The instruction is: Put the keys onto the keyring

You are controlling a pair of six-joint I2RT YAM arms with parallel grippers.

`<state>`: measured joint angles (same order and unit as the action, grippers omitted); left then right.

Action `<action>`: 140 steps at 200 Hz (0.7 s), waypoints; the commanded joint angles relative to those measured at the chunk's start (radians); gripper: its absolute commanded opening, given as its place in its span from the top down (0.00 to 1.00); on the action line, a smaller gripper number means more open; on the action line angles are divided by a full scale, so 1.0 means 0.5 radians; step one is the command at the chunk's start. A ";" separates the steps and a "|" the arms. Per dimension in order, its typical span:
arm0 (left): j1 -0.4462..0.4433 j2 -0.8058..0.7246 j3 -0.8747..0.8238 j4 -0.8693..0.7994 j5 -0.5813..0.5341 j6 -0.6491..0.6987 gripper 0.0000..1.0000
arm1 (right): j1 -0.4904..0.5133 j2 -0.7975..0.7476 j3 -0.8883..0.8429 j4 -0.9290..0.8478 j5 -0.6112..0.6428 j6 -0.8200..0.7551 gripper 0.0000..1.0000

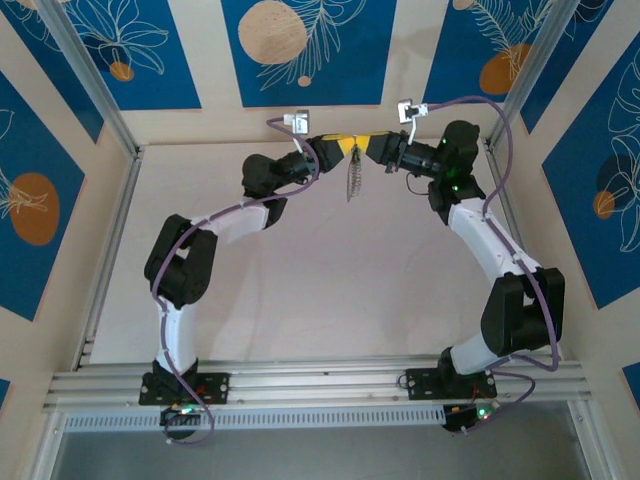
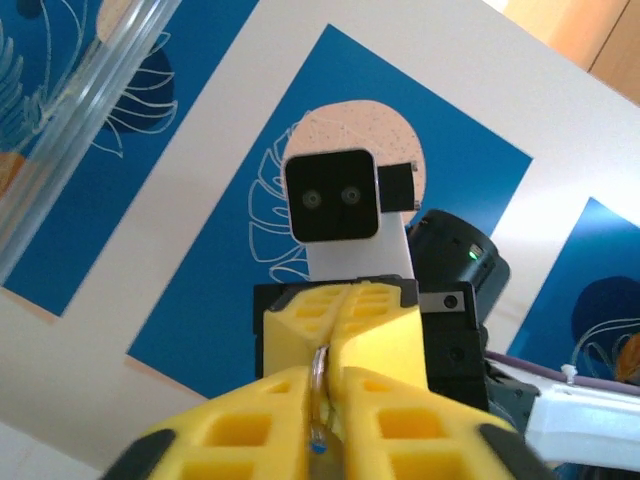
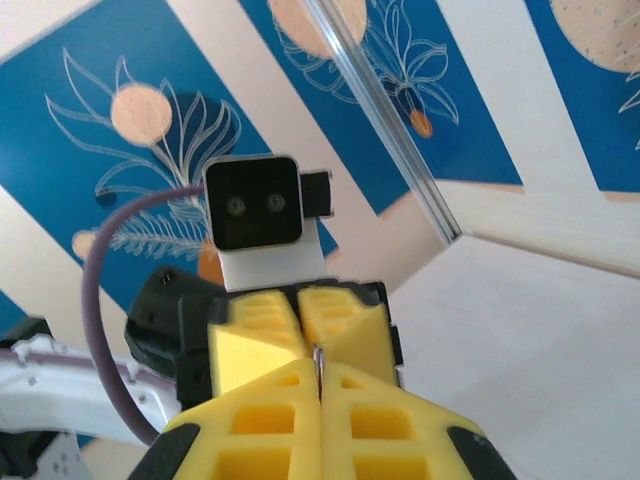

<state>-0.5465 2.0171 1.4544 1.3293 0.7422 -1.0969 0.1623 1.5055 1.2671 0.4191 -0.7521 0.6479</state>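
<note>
High over the far side of the table, my left gripper (image 1: 345,146) and right gripper (image 1: 368,148) meet tip to tip. The keyring (image 1: 352,180) hangs down below the point where they touch, its fringe of silvery pieces dangling. In the left wrist view my left gripper (image 2: 322,378) is slightly open around the ring's curved metal wire (image 2: 320,400), facing the right gripper (image 2: 345,297). In the right wrist view my right gripper (image 3: 320,366) is shut on a thin silvery sliver (image 3: 318,357), taken for the key, its green head hidden between the pads.
The pale tabletop (image 1: 330,280) lies well below both grippers. Blue patterned wall panels (image 1: 300,50) and aluminium frame posts (image 1: 90,80) close in the back and sides. A rail (image 1: 320,380) runs along the near edge by the arm bases.
</note>
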 commanded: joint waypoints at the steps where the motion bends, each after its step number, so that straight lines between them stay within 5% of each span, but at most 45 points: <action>1: 0.036 -0.035 0.064 0.152 0.110 -0.009 0.73 | -0.029 -0.083 0.238 -0.701 -0.127 -0.504 1.00; 79: 0.182 -0.109 0.054 -0.114 0.447 0.119 0.57 | -0.089 0.139 1.000 -2.246 -0.196 -1.571 1.00; 140: 0.176 -0.113 0.110 -0.430 0.630 0.325 0.56 | -0.058 0.324 1.232 -2.634 -0.154 -1.819 1.00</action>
<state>-0.4557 2.0056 1.4731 1.1755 0.9913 -1.0100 0.1219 1.6447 1.8313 -0.7574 -0.8246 -0.1719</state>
